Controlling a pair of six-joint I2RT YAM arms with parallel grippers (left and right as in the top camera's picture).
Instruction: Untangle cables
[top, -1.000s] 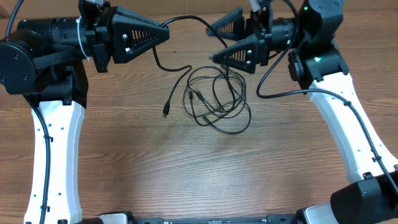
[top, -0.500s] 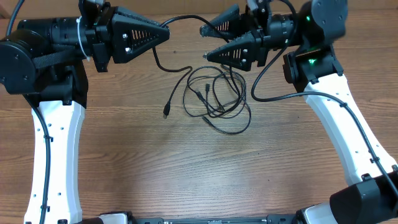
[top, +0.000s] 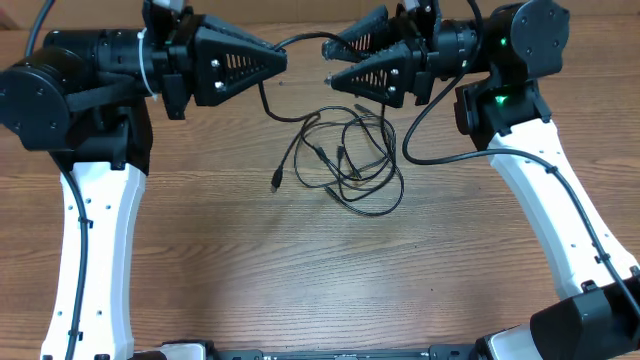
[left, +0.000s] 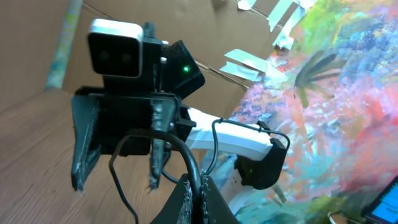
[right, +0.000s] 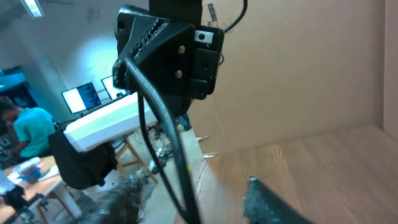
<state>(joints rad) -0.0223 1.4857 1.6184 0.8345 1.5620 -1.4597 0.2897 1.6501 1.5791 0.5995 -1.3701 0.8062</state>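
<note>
Several thin black cables lie in a tangled loop (top: 352, 160) on the wooden table, with one plug end (top: 276, 183) lying out to the left. My left gripper (top: 283, 62) is shut on one cable, above the table; the left wrist view shows the cord pinched between its jaws (left: 200, 190). That cable arcs over to my right gripper (top: 328, 63) and also drops into the tangle. My right gripper is open, its fingers facing the left gripper. In the right wrist view the cable (right: 163, 118) passes between its spread fingers (right: 186, 193) without being gripped.
The wooden table (top: 250, 270) stretches toward the front. A thicker black wire (top: 430, 150) hangs from the right arm beside the tangle. Both white arm links (top: 95, 240) stand at the table's sides. A cardboard wall (right: 298, 74) is behind.
My left gripper has moved a little right with the cable. My right gripper has moved left and up toward it. The tangle has shifted slightly.
</note>
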